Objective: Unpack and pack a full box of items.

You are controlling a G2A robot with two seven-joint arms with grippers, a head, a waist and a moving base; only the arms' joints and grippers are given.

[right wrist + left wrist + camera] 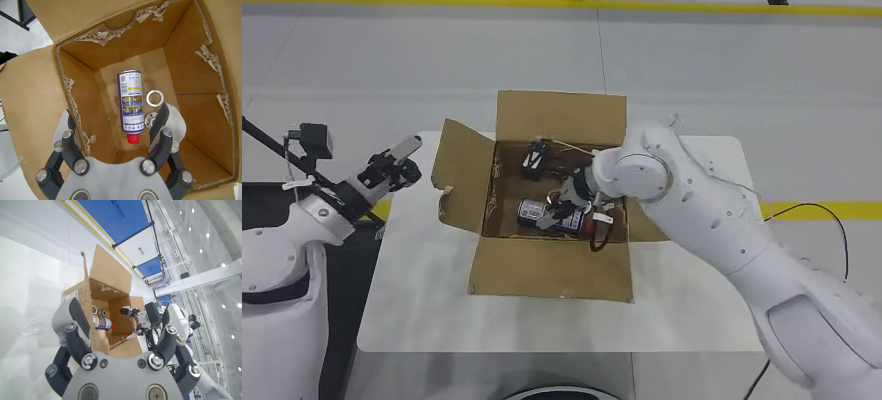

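Cardboard, brown with its flaps spread, forms the open box [552,268] at the middle of the white tabletop [442,310]. The right pincer [577,205] hangs over it and the left pincer [407,150] sits well apart to the left. In the left wrist view, the left pincer is released and empty. In the right wrist view, the right pincer is released above a blue-and-white spray can [131,102] with a red cap, lying on the box floor. A flat metal ring [155,98] and a flanged metal hub [150,119] lie just beside the can.

My right arm [712,215] bends inward, wrist tipped down, right gripper [116,110] spread wide. My left arm [327,205] sits out to the side, left gripper [122,305] also spread, pointing across toward the right one.
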